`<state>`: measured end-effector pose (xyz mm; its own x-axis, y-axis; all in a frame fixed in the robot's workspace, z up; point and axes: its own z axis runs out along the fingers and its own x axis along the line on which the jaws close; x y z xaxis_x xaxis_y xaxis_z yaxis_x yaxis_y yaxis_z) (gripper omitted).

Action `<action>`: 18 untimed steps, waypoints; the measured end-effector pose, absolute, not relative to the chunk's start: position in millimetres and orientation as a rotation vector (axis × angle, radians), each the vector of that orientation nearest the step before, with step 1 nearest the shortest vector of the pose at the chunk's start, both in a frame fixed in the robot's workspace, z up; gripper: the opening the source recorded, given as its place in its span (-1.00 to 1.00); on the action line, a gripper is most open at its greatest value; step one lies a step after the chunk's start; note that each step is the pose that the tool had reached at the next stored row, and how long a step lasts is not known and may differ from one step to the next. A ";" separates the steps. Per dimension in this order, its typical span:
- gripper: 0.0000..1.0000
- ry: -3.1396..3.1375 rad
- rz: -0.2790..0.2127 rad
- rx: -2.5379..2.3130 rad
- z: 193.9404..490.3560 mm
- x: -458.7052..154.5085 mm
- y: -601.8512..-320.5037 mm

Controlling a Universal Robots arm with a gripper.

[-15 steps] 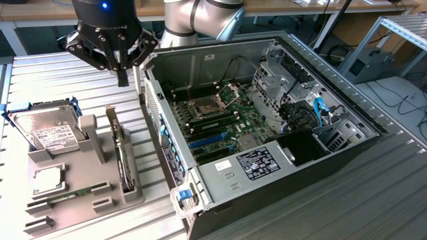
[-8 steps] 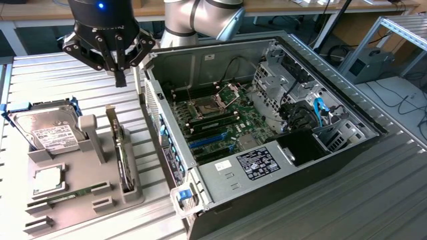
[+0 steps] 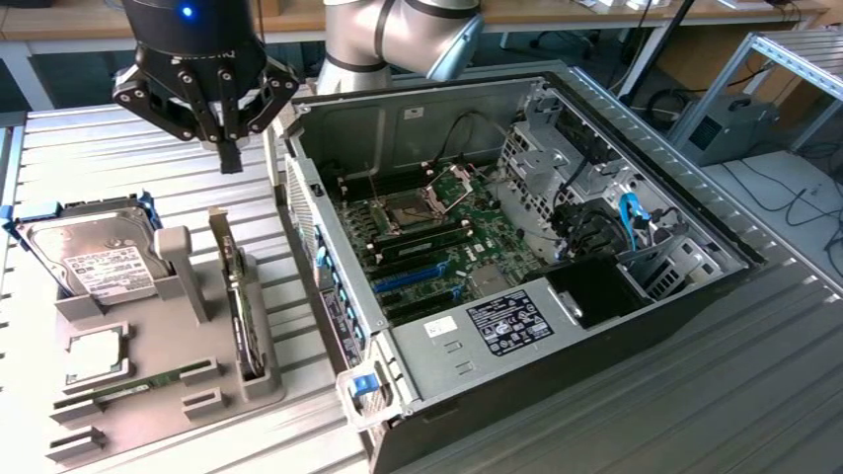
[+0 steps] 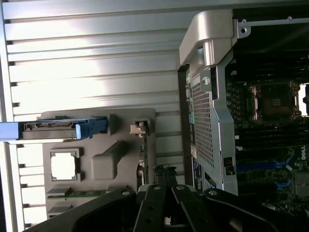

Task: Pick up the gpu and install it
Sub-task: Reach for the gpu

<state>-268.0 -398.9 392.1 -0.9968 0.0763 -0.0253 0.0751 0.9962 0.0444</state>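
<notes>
One gripper (image 3: 231,156), jaws pressed fully together and holding nothing. It hangs in the air above the far end of the gray holder tray (image 3: 185,405), close to the side wall of the open computer case (image 3: 435,395).

The gpu (image 3: 239,296) stands on its edge in a slot of the tray, on the side nearest the case, with the gripper well apart from it. In the wrist view the gpu (image 4: 141,159) shows edge-on just ahead of the gripper (image 4: 165,182).

The hard drive (image 3: 99,262) sits upright in the same tray, toward the exterior view's left. The motherboard (image 3: 435,247) lies exposed inside the case.
</notes>
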 end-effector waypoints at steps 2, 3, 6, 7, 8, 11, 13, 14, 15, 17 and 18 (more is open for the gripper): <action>-0.79 3.112 0.068 0.118 392.1 -269.5 -398.9; -0.79 3.112 0.068 0.118 392.1 -270.1 -398.9; -0.79 3.112 0.068 0.118 392.1 -270.1 -398.9; -0.79 3.112 0.068 0.118 392.1 -270.2 -398.9; -0.79 3.112 0.068 0.118 392.1 -270.3 -399.2; -0.79 3.112 0.068 0.118 392.1 -270.2 -401.3; -0.79 3.112 0.068 0.118 392.1 -270.2 -403.9; -0.79 3.112 0.068 0.118 392.1 -270.2 -404.4; -0.79 3.112 0.068 0.118 392.1 -270.2 -405.0; -0.79 3.112 0.068 0.118 392.1 -270.2 -406.2; -0.79 3.112 0.068 0.118 392.1 -270.2 -406.8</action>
<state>-270.2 -406.8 392.1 -0.9968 0.0762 -0.0252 0.0751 0.9962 0.0444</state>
